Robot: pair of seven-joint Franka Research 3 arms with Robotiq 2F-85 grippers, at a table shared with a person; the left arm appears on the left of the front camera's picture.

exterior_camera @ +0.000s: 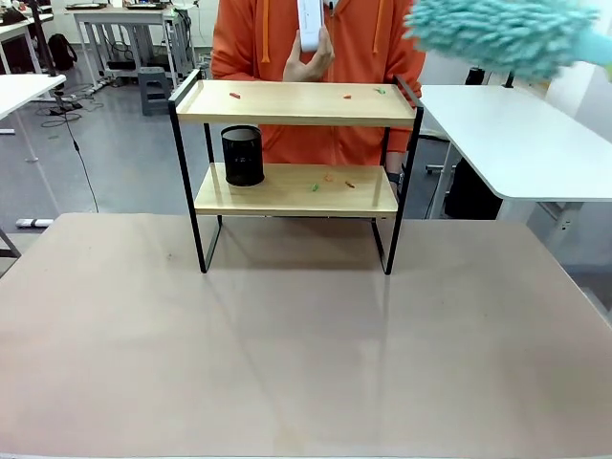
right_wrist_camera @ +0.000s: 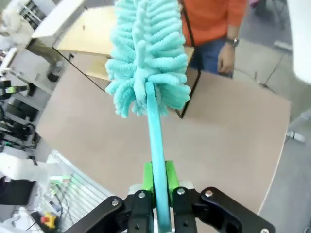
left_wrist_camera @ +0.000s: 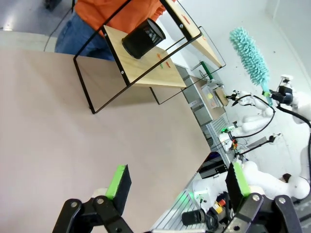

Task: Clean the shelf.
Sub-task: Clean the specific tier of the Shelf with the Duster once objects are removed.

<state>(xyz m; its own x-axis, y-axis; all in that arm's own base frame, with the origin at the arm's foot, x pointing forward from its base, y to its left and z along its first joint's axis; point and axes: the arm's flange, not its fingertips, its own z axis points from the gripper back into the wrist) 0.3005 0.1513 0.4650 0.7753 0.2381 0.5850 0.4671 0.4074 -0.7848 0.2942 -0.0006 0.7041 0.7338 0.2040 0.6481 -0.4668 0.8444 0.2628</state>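
- So, my right gripper (right_wrist_camera: 158, 178) is pinched tight on the teal handle of the duster (right_wrist_camera: 146, 58), pads on either side near the butt end. I judge that low grip leaves the whole fluffy head free to sweep.
- The head hangs high in the air, touching nothing.
- The shelf (exterior_camera: 287, 105) stands below the head and off toward my left arm's side, well apart from it, on the far part of the table (exterior_camera: 287, 363).
- Small coloured scraps (exterior_camera: 234, 97) lie on both of its 2 boards; the top board is the one nearer the head.
- A black mesh cup (exterior_camera: 243, 155) sits on the lower board at the end farthest from the duster, where I think it would block a full pass.
- My left gripper (left_wrist_camera: 177, 182) is spread wide with nothing between the pads, raised over the table and well clear of the duster.
- Beyond the shelf from the head, the person's hand (exterior_camera: 308, 59) holds up something white; I cannot tell what.
- Sweeping has not begun, I judge. The raised end rails would trap scraps, so I would brush toward an open long edge.
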